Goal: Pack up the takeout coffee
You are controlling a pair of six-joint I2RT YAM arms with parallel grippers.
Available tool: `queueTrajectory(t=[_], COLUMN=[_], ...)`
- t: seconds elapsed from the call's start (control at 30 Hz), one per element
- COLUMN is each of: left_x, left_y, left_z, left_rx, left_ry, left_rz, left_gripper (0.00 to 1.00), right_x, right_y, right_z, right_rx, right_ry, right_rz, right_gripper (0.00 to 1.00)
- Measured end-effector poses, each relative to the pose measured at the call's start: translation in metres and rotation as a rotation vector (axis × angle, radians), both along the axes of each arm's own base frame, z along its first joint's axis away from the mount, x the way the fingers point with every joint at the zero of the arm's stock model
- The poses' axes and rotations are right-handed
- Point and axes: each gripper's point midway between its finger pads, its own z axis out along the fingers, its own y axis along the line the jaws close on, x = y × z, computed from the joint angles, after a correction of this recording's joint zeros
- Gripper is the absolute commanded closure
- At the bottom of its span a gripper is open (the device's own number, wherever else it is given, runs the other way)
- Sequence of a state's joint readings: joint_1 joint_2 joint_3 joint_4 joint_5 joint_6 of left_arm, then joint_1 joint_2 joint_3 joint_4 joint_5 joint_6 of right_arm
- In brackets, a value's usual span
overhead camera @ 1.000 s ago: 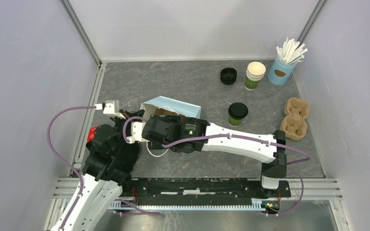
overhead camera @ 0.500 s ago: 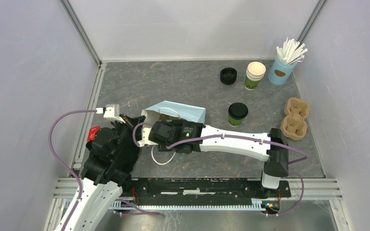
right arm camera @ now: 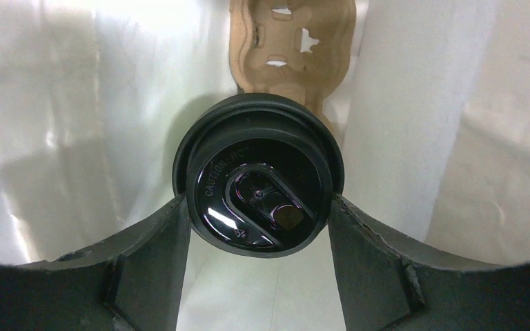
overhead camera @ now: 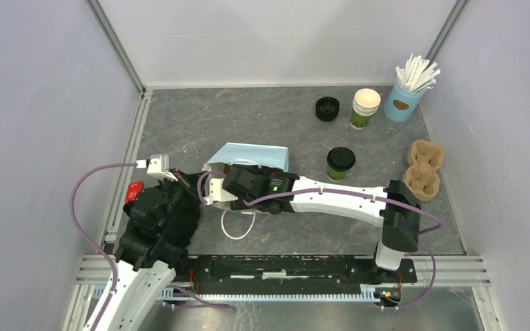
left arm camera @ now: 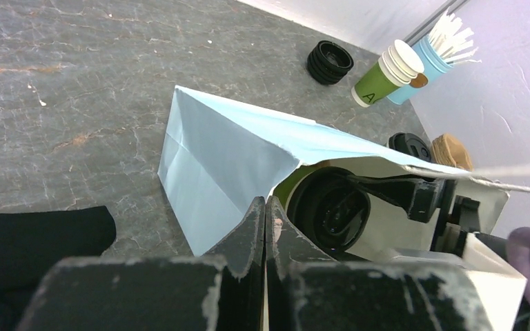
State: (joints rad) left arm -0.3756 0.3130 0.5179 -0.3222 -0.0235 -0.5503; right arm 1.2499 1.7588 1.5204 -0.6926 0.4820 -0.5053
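One down, nearly: clamps the first lidded cup (right arm camera: 259,200) at its lid with the right gripper (right arm camera: 259,214), deep inside the paper bag (overhead camera: 248,152), just above the cardboard carrier (right arm camera: 290,34). Pinches the bag's rim with the left gripper (left arm camera: 266,214), fingers pressed together. Compared with a second ago, lays the bag flatter and reaches further in. Probably calls for seating and release next. Leaves the second cup (overhead camera: 340,163) standing on the table (overhead camera: 262,117) near the bag.
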Motion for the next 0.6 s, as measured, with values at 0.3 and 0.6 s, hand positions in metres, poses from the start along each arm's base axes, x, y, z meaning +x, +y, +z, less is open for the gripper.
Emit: queueTrajectory(t=[0.3, 0.6], left_x=[-0.004, -0.004], left_y=[0.000, 0.000], left_z=[-0.009, -0.010], left_rx=[-0.012, -0.012], left_ry=[0.043, 0.048], left_rz=[-0.001, -0.001], left_gripper=[0.98, 0.98], right_x=[0.035, 0.027], right_y=[0.009, 0.014], right_z=[-0.012, -0.001], right_rx=[0.057, 0.082], right_ry=[-0.067, -0.067], right_rz=[0.025, 0.053], right_gripper=[0.75, 0.74])
